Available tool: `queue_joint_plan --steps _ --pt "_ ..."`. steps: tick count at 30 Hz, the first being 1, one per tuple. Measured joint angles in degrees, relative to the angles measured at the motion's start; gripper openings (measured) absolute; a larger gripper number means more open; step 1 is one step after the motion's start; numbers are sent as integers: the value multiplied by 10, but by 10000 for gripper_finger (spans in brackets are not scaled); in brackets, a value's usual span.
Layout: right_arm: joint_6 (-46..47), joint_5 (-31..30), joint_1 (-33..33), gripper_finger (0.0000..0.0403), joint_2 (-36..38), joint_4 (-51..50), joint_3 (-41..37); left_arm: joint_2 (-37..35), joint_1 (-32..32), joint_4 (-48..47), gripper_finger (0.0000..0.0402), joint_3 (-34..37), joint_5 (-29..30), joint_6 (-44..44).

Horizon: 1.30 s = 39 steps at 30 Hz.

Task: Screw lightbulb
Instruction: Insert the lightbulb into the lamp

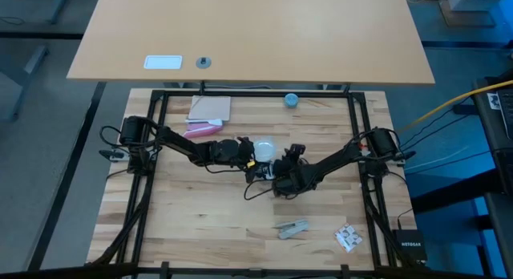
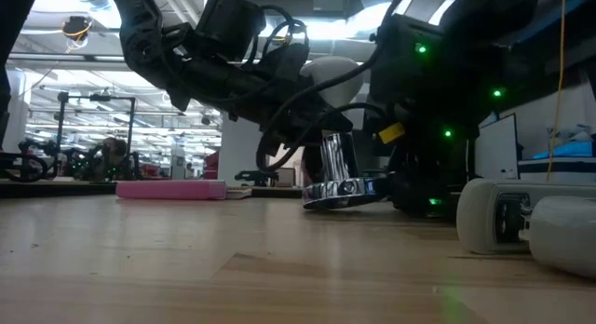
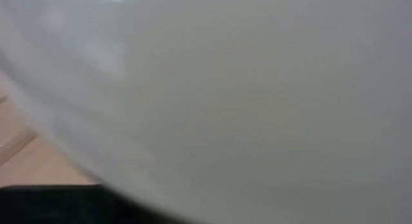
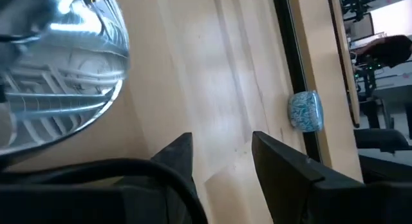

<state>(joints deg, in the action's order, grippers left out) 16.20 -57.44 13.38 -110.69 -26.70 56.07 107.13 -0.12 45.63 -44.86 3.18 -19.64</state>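
The white frosted lightbulb [image 1: 263, 148] is at the table's middle, over the upright chrome stem [image 2: 333, 156] of a small lamp whose shiny round base [image 2: 343, 190] rests on the wood. My left gripper [image 1: 250, 153] reaches in from the left, shut on the lightbulb [image 3: 257, 89], which fills the left wrist view. My right gripper [image 4: 219, 153] stands open just right of the lamp with only bare table between its fingers. The silver base [image 4: 58, 76] shows beside it. A thin black cord [image 4: 129, 169] runs past one finger. My left gripper holds the lightbulb by its rounded dome [image 2: 321, 77], coming at it about level from the table's left. The bulb hides the fingers in the wrist view, so the exact place of contact does not show. The bulb is clear of the table, above the chrome stem.
A pink bar [image 1: 202, 129] and a tan card [image 1: 210, 109] lie at the far left. At the far edge sits a small blue cap [image 1: 291, 99]. A grey tool [image 1: 292, 228] and a white packet [image 1: 348, 237] lie near the front right.
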Motion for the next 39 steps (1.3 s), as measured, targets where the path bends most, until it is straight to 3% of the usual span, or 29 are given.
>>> queue_joint_plan --steps 8,18,23,29,39 --pt "-89 -4 -19 165 0 32 0 0 0 -1 151 0 26 27" --pt "-93 -3 18 165 69 8 -1 0 20 3 151 0 63 42" --pt "-97 58 39 165 90 8 -1 0 28 -1 151 0 63 77" --pt "-109 228 38 165 85 8 0 1 36 -5 151 0 69 87" --pt "-132 206 43 166 92 11 0 0 35 -34 169 -1 58 111"
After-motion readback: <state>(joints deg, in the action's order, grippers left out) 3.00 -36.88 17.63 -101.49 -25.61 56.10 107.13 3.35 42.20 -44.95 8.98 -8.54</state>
